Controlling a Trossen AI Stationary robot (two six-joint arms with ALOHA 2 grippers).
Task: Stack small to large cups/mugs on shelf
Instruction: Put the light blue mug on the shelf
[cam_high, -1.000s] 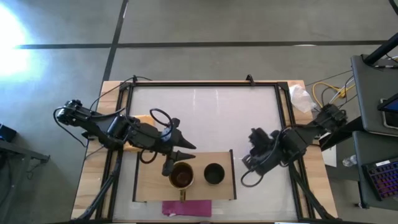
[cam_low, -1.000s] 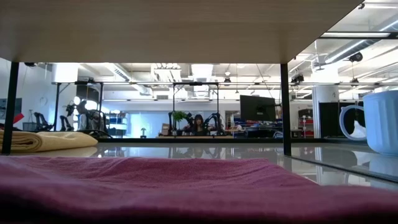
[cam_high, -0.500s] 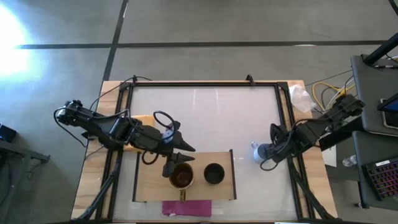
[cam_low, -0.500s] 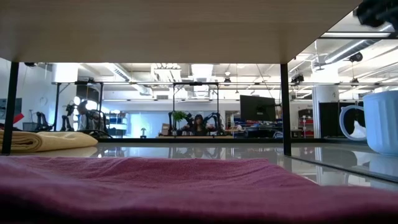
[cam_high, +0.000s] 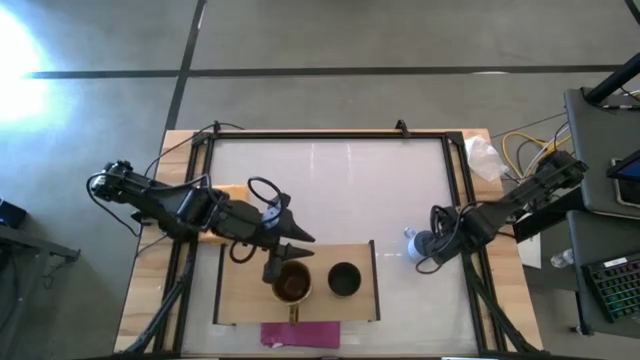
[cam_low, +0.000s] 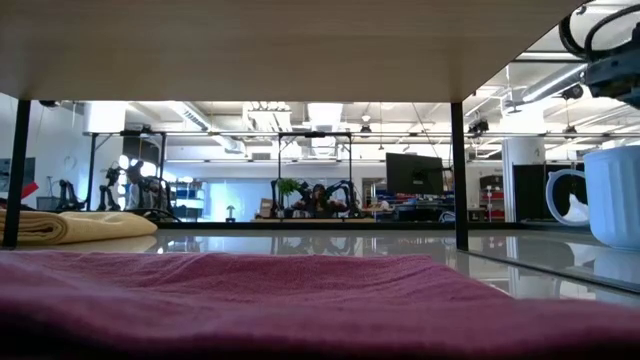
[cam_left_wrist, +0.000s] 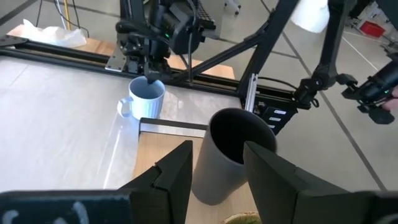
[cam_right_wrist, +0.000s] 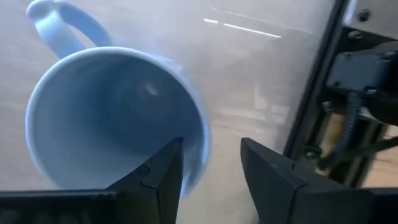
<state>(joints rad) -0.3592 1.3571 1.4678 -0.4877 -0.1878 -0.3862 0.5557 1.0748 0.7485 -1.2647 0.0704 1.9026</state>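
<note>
Right wrist view puts the pale blue mug (cam_right_wrist: 115, 118) straight below the right gripper (cam_right_wrist: 208, 163), upright, mouth open to the camera, its handle on the side away from the fingers. The fingers stand moderately apart and straddle the rim, one inside the bowl and one outside the wall, not yet closed on it, so I judge a rim pinch is the step in hand. From above, this mug (cam_high: 413, 241) stands on the white tabletop (cam_high: 330, 190) just beyond the right end of the shelf (cam_high: 240, 300), at the right gripper (cam_high: 428, 247), and well apart from the left arm, so the right arm is plainly the nearer.

On the light-wood shelf the black cylindrical cup (cam_high: 344, 279) and the brown mug (cam_high: 292, 285) stand side by side near its right end. The left gripper (cam_high: 282, 252) hovers at the brown mug, its fingers parted and empty, the black cup (cam_left_wrist: 227, 155) showing between them in the left wrist view. A folded yellow cloth (cam_low: 70, 226) lies left; a magenta strip (cam_high: 300, 333) fronts the shelf.
</note>
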